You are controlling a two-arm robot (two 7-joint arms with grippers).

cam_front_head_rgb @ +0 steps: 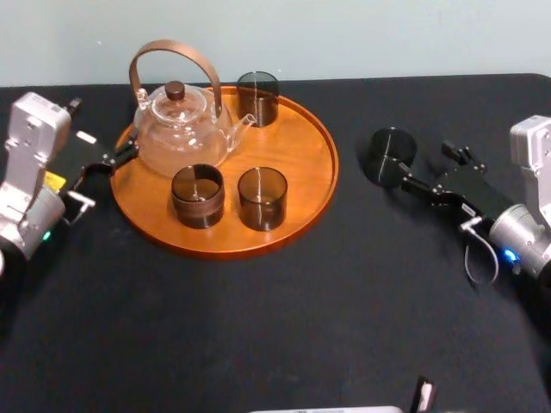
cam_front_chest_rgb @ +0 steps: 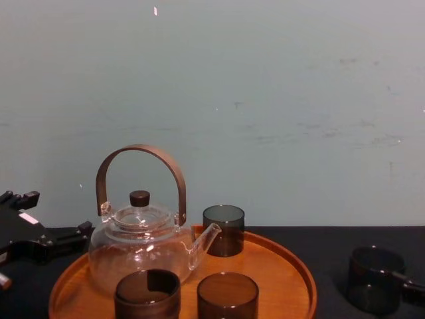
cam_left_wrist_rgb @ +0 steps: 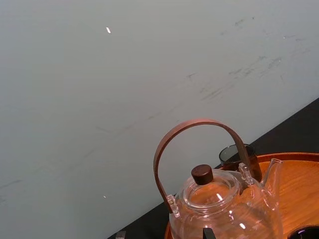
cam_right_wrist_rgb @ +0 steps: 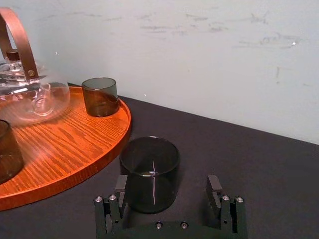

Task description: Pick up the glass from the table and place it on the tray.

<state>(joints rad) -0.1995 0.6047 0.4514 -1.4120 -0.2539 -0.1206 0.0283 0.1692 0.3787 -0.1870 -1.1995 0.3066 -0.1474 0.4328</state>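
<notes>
Now, three smoky dark glasses (cam_front_head_rgb: 257, 97) (cam_front_head_rgb: 198, 195) (cam_front_head_rgb: 262, 198) and one clear glass teapot (cam_front_head_rgb: 181, 129) sit on the round orange-brown wooden tray (cam_front_head_rgb: 293, 155); a fourth glass (cam_front_head_rgb: 392, 155) stands beside the tray, just ahead of the right gripper's (cam_right_wrist_rgb: 168, 184) spread fingers; the left gripper (cam_front_head_rgb: 103, 142), also spread, sits opposite.

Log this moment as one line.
stage: pre-grasp | right gripper open at glass on table | left gripper open, parked beside tray | glass not yet on tray

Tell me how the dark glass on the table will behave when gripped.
The glass looks rigid and smooth-walled, so it may slip in the open right tool. Short and wide, it probably won't tip. Being thin-walled, it's likely fragile. Left tool sits beside the tray.
</notes>
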